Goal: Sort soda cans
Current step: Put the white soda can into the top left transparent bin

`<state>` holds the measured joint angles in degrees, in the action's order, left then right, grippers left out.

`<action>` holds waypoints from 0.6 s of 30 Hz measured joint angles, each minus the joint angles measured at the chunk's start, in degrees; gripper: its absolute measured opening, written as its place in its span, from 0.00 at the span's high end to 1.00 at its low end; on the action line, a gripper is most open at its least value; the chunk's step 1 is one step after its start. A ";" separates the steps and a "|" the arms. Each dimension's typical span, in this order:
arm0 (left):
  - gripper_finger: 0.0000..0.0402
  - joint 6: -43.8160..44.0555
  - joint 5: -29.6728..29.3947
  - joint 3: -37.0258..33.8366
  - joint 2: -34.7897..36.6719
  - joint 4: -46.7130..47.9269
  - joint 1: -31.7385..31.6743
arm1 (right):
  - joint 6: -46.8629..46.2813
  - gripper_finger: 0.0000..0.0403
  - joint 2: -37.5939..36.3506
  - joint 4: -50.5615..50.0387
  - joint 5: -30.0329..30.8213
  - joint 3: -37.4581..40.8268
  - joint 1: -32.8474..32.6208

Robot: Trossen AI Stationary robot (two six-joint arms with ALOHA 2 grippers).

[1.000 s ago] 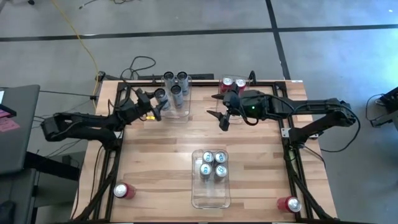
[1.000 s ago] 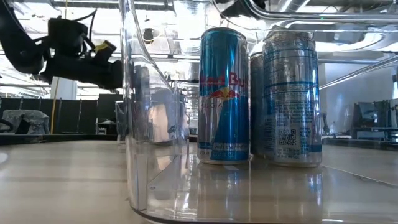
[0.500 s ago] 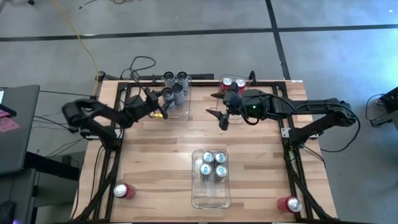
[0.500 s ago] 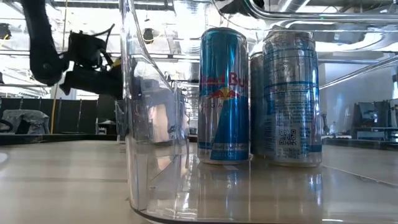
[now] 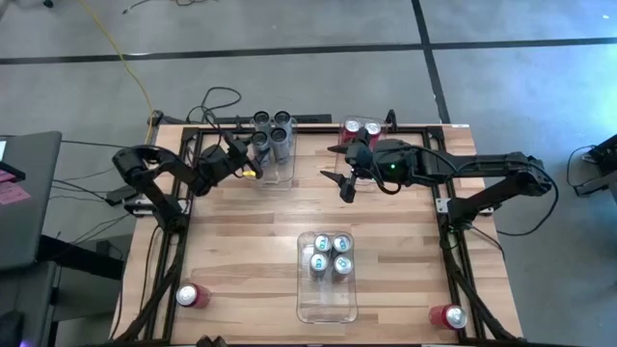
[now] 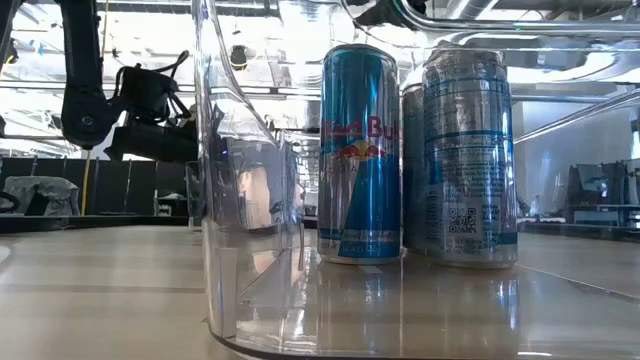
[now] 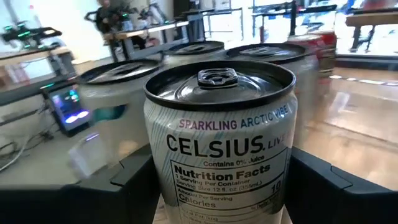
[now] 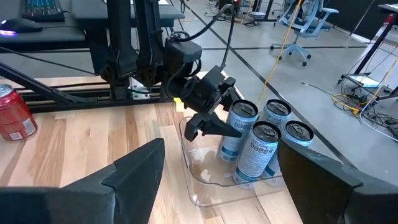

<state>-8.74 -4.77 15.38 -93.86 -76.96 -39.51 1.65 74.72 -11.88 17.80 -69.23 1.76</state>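
Left claw (image 7: 217, 186) apart astride Celsius can (image 7: 219, 134); right claw (image 8: 217, 180) apart, empty; near can (image 6: 360, 150) probably Red Bull.

Four pale grey cans (image 5: 271, 134) stand upright together at the table's far left-centre; the nearest one (image 7: 219, 134), white with "Celsius" lettering, sits between my left fingers. Four silver-blue cans (image 5: 329, 254) stand upright, clustered near the front centre. Two red cans (image 5: 361, 128) stand at the far edge. One red can (image 5: 192, 296) stands front left, another red can (image 5: 448, 315) front right.
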 joint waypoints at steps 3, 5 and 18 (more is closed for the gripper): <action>0.35 1.92 -0.54 0.00 0.00 0.17 -0.87 | -0.08 0.19 0.00 0.04 0.00 0.00 0.00; 0.35 3.62 -0.37 0.00 0.00 0.06 -1.26 | -0.10 0.19 0.00 0.06 0.00 0.00 -0.11; 0.28 4.96 3.42 3.81 0.13 7.13 -1.97 | -0.65 0.19 2.61 0.93 0.02 -0.03 -0.22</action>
<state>-3.78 -1.36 19.19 -93.73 -69.83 -41.47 0.99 77.33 -10.95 17.82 -69.26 1.54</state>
